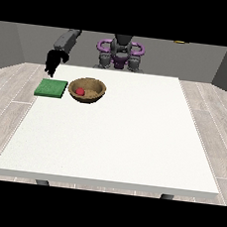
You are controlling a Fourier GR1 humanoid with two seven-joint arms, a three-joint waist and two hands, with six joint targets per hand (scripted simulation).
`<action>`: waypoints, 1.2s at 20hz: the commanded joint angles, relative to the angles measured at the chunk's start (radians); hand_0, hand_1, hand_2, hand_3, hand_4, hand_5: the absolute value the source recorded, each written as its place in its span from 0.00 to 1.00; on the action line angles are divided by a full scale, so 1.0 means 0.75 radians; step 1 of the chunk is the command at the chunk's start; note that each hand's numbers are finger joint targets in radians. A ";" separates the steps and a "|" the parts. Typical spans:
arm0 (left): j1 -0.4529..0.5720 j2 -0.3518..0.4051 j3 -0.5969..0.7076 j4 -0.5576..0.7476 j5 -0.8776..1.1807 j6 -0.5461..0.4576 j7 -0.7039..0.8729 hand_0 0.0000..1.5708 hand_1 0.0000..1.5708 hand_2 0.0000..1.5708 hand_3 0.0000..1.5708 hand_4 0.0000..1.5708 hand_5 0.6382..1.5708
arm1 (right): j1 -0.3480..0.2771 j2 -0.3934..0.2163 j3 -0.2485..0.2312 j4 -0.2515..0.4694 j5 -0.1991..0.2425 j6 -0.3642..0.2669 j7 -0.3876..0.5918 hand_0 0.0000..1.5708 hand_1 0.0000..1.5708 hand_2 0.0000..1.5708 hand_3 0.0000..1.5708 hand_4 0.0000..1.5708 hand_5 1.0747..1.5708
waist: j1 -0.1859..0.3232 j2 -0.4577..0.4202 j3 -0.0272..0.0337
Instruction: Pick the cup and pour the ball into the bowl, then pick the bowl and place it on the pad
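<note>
On the white bench (113, 135), far-left part, sits a brown bowl (87, 90) with a red ball (80, 91) inside it, lying toward the bowl's left side. Just beside the bowl, to its left, lies a flat green pad (51, 88); bowl and pad look close but apart (a thin strip of bench shows between them). Bowl is on the bench, not on the pad. Only a sliver of the yellow cup shows, at the view's top edge, right of centre.

Hand at the view's left (54, 61) hangs above the bench's far-left corner, behind and above the pad, fingers pointing down; it holds nothing, but whether the fingers are straight or curled I cannot tell. Its grey forearm (65, 39) slants up to the right. Robot torso (120, 54) stands behind the far edge. Other hand is out of sight.
</note>
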 commanded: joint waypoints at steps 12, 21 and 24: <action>0.137 0.330 0.291 -0.071 0.388 -0.358 -0.018 0.00 0.00 0.00 0.00 0.64 0.97 | -0.215 0.121 0.058 0.337 0.048 -0.064 -0.244 0.00 0.00 0.00 0.00 0.37 0.97 | -0.044 0.142 0.0068; 0.130 0.450 0.349 -0.188 0.547 -0.453 0.100 0.00 0.00 0.00 0.00 0.65 0.96 | -0.248 0.054 0.018 0.596 0.063 0.025 -0.497 0.00 0.00 0.00 0.00 0.32 0.96 | -0.006 0.251 0.0083; 0.144 0.509 0.388 -0.172 0.542 -0.469 0.012 0.00 0.00 0.00 0.00 0.64 0.97 | -0.315 0.034 0.032 0.584 0.067 0.013 -0.473 0.00 0.00 0.00 0.00 0.30 0.95 | -0.025 0.305 0.0073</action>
